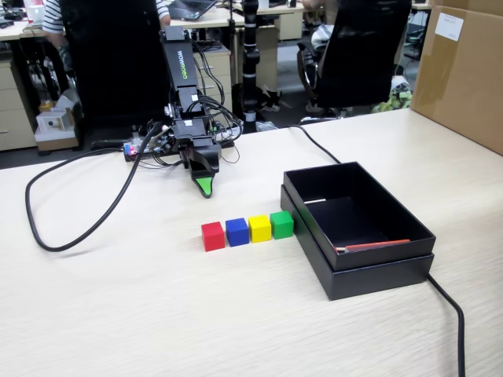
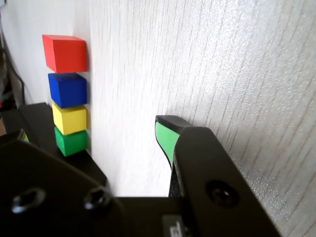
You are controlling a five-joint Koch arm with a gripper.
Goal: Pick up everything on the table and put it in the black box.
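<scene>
Four small cubes stand in a touching row on the table (image 1: 118, 314): red (image 1: 212, 236), blue (image 1: 236, 232), yellow (image 1: 260, 228) and green (image 1: 281, 225). The green one stands close to the left wall of the black box (image 1: 369, 271), whose inside shows a thin red strip and a small white one. My gripper (image 1: 205, 188) points down at the tabletop behind the row, a short way from the cubes. In the wrist view the red (image 2: 64, 53), blue (image 2: 68, 90), yellow (image 2: 69, 119) and green (image 2: 71, 141) cubes line the left side. The gripper (image 2: 91, 127) is open, with bare table between its green-padded jaws.
A thick black cable (image 1: 71, 236) loops over the table's left part, and another (image 1: 452, 314) runs past the box to the front right. A brown cardboard box (image 1: 464, 71) stands at the back right. Office chairs and desks lie beyond the table's far edge.
</scene>
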